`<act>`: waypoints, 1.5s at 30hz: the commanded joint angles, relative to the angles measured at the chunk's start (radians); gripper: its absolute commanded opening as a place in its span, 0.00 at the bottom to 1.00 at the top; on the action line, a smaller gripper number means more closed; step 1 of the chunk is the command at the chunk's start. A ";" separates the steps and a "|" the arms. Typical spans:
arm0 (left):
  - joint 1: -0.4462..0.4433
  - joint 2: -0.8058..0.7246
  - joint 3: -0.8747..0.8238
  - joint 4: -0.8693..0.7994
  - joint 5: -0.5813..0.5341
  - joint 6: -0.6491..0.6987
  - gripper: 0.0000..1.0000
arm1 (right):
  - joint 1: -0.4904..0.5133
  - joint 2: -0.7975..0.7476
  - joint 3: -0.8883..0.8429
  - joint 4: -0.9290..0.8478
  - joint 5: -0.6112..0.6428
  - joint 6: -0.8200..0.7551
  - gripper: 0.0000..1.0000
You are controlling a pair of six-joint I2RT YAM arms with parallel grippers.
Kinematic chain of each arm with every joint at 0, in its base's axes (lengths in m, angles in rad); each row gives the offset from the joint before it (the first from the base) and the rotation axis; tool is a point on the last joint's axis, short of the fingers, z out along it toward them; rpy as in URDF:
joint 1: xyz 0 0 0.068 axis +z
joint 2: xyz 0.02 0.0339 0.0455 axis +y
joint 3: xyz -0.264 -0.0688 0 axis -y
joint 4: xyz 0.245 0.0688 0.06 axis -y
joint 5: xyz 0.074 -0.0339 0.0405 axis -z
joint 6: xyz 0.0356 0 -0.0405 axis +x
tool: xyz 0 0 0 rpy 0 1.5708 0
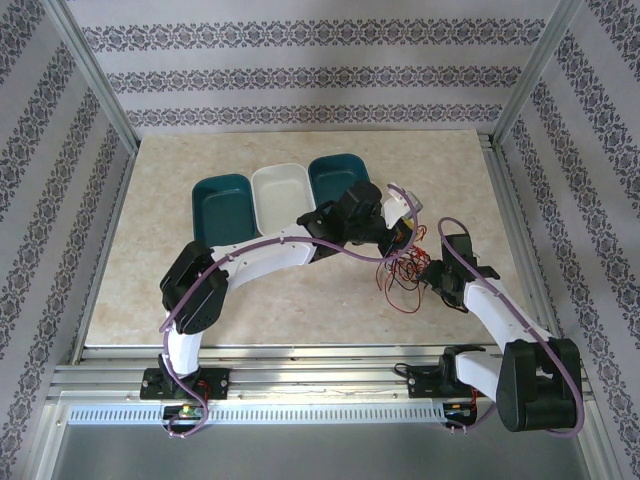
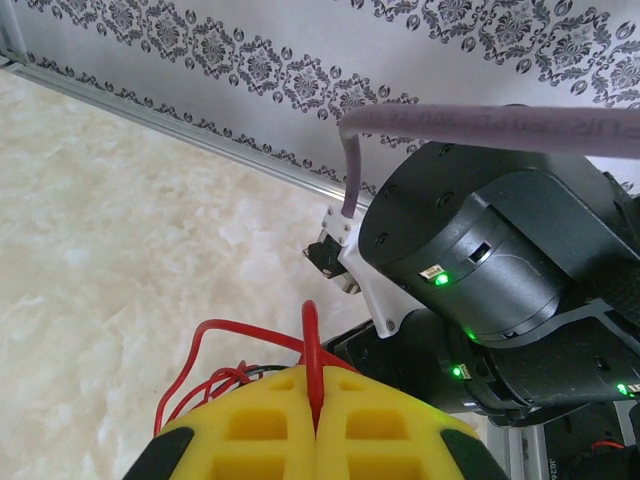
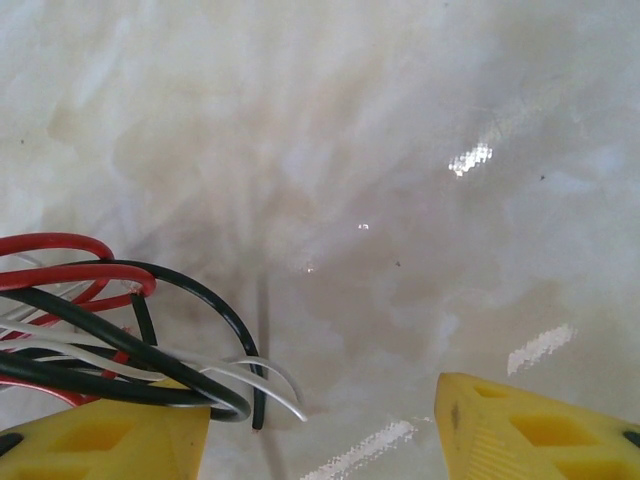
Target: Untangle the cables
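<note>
The right claw [image 3: 322,410] is sitting partly open, low over the tabletop [image 1: 250,310]. The cables [image 1: 400,268] are lying across one of its fingers, but it is not holding them. To do this step well, I think it should be closing on just one black or white loop, not on the whole bunch. Then the two claws should be pulling apart slowly, so the knot is loosening and not getting tighter.

A little farther out, the left claw [image 2: 316,425] is squeezing shut on one red cable [image 2: 313,350], which is poking up between its yellow fingers [image 2: 390,430]. It should be holding tight while the other claw pulls.

The cables are very thin and bendy. They are red, black and white, and they are making small loops that are crossing each other in one messy bunch. The bunch is sitting between the two claws, over the right side of the tabletop. Far behind, three trays [image 1: 280,200] are sitting in a row, well apart from it.
</note>
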 commanded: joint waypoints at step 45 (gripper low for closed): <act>0.033 -0.034 0.080 0.028 0.085 -0.077 0.00 | 0.074 0.060 -0.037 0.140 0.001 0.141 0.72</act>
